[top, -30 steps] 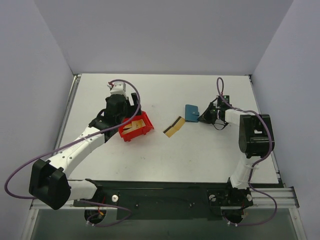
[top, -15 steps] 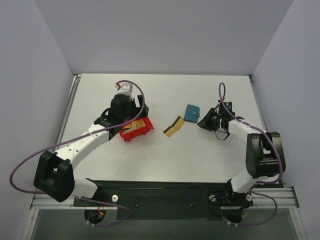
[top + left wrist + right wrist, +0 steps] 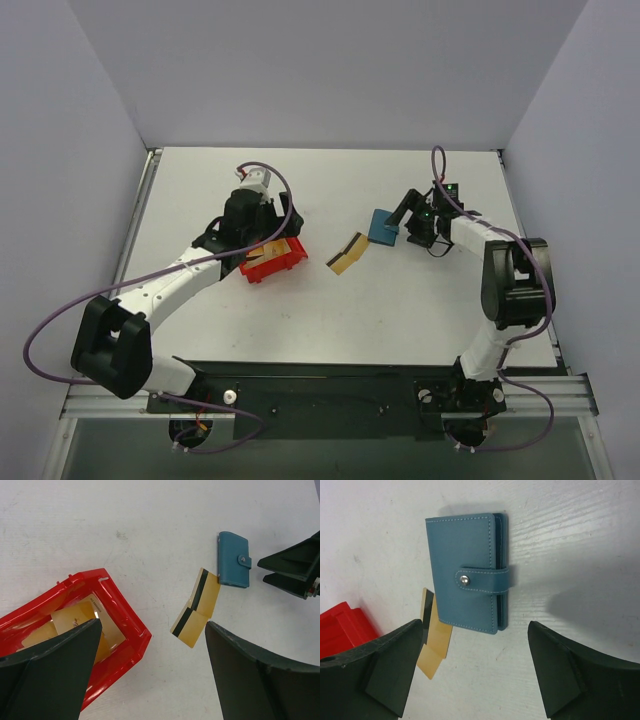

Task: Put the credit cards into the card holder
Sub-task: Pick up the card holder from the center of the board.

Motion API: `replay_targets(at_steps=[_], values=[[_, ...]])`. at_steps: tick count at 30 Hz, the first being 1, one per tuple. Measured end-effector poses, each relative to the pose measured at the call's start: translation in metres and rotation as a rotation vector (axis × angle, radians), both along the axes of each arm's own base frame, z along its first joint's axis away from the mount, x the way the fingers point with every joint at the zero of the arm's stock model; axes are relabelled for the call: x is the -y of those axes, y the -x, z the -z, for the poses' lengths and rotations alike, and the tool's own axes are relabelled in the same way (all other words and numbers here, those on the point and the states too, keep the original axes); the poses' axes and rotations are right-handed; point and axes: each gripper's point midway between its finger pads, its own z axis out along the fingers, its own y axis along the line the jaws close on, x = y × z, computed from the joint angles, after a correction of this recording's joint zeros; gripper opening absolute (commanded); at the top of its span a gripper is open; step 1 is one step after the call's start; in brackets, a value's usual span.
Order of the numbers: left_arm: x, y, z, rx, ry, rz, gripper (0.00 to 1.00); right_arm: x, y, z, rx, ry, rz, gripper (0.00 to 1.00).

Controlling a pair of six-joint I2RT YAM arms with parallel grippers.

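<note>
Hovering right over the wallet with the right gripper spread wide, holding nothing. Wallet lying flat, shut and snapped. Two loose cards just beside the wallet, overlapping; more in the red bin well apart from the wallet, under the left gripper, likewise wide and empty. Probably light, soft-sided, prone to sliding: best pinched across the long edges, clear of the snap tab. Expect thin, stiff, slick cards, hard to lift off flat

A red bin sits left of centre in the top view, on a white table. Pale lilac walls enclose the table on three sides.
</note>
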Motion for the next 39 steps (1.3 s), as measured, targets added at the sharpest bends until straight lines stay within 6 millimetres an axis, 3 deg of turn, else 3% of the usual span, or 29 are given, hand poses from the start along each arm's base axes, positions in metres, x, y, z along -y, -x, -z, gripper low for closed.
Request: replay_targets(at_steps=[7, 15, 24, 37, 39], values=[[0.003, 0.000, 0.002, -0.001, 0.002, 0.014, 0.96, 0.000, -0.007, 0.023, -0.071, 0.024, 0.003, 0.81], [0.005, 0.000, 0.009, -0.018, -0.004, 0.030, 0.96, -0.003, -0.019, 0.027, -0.095, 0.077, 0.008, 0.73], [0.005, 0.000, 0.009, -0.011, -0.018, 0.037, 0.96, -0.001, -0.016, 0.034, -0.132, 0.104, 0.019, 0.49], [0.005, 0.000, 0.009, -0.012, -0.018, 0.037, 0.96, -0.001, -0.019, 0.036, -0.132, 0.103, 0.024, 0.00], [0.005, 0.000, 0.009, -0.011, -0.018, 0.038, 0.96, -0.001, -0.020, 0.035, -0.127, 0.100, 0.026, 0.00]])
